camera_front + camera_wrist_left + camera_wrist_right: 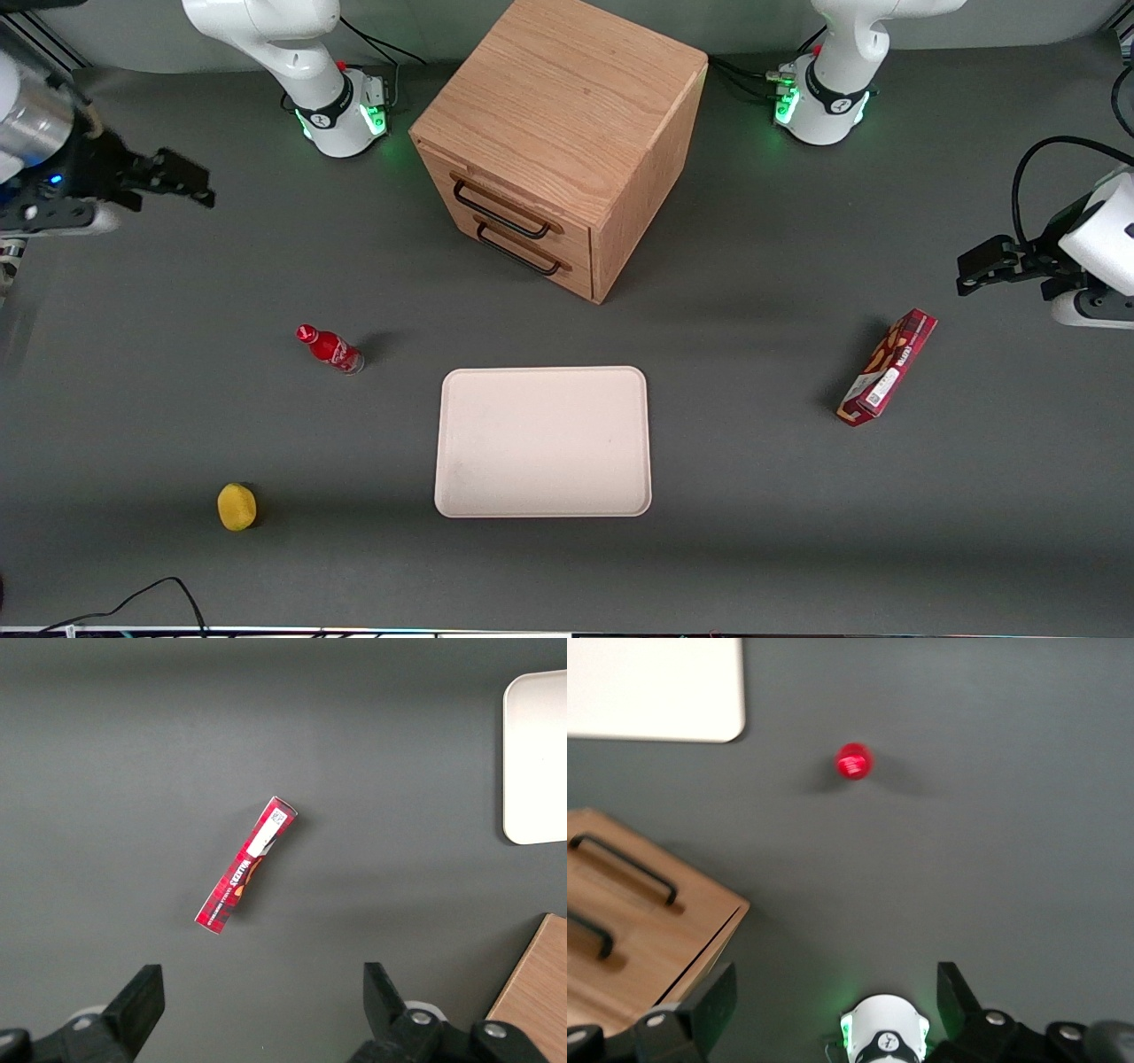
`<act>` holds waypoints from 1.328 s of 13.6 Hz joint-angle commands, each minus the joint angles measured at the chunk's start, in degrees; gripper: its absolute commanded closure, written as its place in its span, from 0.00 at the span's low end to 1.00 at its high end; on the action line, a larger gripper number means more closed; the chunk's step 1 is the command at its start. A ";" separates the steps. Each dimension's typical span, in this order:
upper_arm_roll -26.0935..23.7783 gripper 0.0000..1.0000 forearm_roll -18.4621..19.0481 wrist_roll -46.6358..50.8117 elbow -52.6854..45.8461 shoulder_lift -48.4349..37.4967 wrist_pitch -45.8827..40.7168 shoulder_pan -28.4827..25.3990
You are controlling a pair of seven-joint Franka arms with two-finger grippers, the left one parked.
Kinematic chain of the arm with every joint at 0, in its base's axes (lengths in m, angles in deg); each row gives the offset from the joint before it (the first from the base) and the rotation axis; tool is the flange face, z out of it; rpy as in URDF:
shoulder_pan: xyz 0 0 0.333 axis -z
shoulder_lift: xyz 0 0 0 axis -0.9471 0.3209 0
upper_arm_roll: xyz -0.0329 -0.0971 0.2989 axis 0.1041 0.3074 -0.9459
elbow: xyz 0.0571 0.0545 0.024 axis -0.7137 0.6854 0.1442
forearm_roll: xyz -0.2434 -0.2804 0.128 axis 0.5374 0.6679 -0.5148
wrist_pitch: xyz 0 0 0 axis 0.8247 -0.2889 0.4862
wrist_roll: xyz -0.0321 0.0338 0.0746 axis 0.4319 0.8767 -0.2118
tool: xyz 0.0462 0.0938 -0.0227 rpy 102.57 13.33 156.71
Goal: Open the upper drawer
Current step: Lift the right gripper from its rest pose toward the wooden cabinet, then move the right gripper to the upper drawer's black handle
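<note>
Noted in upper middle of front frame: oak cabinet (567, 106) standing on grey table (797, 549), turned at an angle. Upper drawer (509, 197) directly under cabinet top, pushed in, front flush with that of lower drawer (532, 241) beneath. Thin black bar handle (500, 211) across upper drawer, untouched. Matching bar on lower drawer.

Gripper (190, 182) found at upper edge region of front frame, toward working arm's end of table, raised above the surface and well apart from cabinet. Fingers (713, 997) spread wide in right wrist view, with nothing between them. Cabinet (647, 930) and both bar handles visible in that same view.

Cream tray (542, 441) in lower middle of front frame, nearer the camera than cabinet. Tray corner (700, 691) also visible from right wrist.

Red bottle (330, 349) upright between gripper's end and tray, seen from above as a red disc (853, 761) in right wrist view. White script on bottle label, not legible.

Yellow fruit (236, 507) low in front frame, nearer the camera than bottle.

Red box (888, 367) lying flat toward parked arm's end of table, well apart from tray. White label with small code square at one end of box (246, 865); lettering along its side, too small to read with confidence.
</note>
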 commanded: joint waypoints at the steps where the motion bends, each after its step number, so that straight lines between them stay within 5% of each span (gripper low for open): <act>1: -3.48 0.00 -4.89 -4.94 -2.39 1.07 -1.92 -0.26; 3: -4.81 0.00 -10.96 -17.03 -2.66 2.39 -1.57 -0.52; 7: -10.59 0.00 -13.34 -36.24 -2.92 6.96 -1.22 -0.52; 11: -14.73 0.00 -15.12 -34.77 -1.79 11.97 4.48 -0.70; 18: -21.07 0.00 -14.59 -17.45 2.17 15.58 12.13 -0.79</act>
